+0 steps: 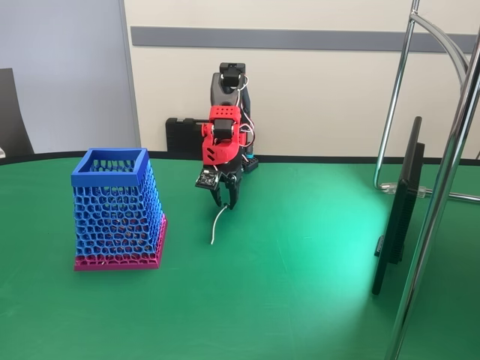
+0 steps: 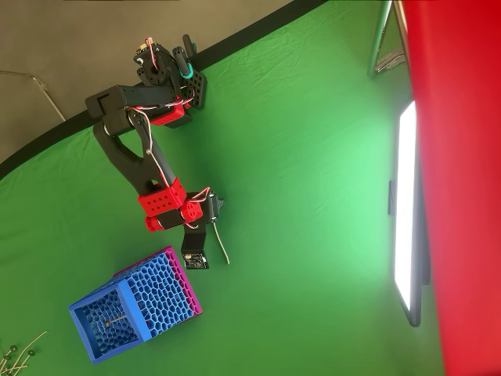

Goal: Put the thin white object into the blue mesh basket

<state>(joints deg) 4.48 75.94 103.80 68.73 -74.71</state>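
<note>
Blue mesh basket (image 1: pixel 116 210) upright on green table (image 1: pixel 300 285), far left in fixed view, pink base down, square rim up. Right of basket, near but apart: red-and-black gripper (image 1: pixel 226 196) pointing down, fingers part open at top end of thin white object (image 1: pixel 216 223). Strand stretching out from fingertips, slightly curved, lower end at or just above cloth, can't tell if touching. Overhead view: basket (image 2: pixel 129 309) lower left, gripper (image 2: pixel 210 227) just up-right of it, strand (image 2: pixel 221 249) trailing from fingers beside basket's pink base, outside basket.
</note>
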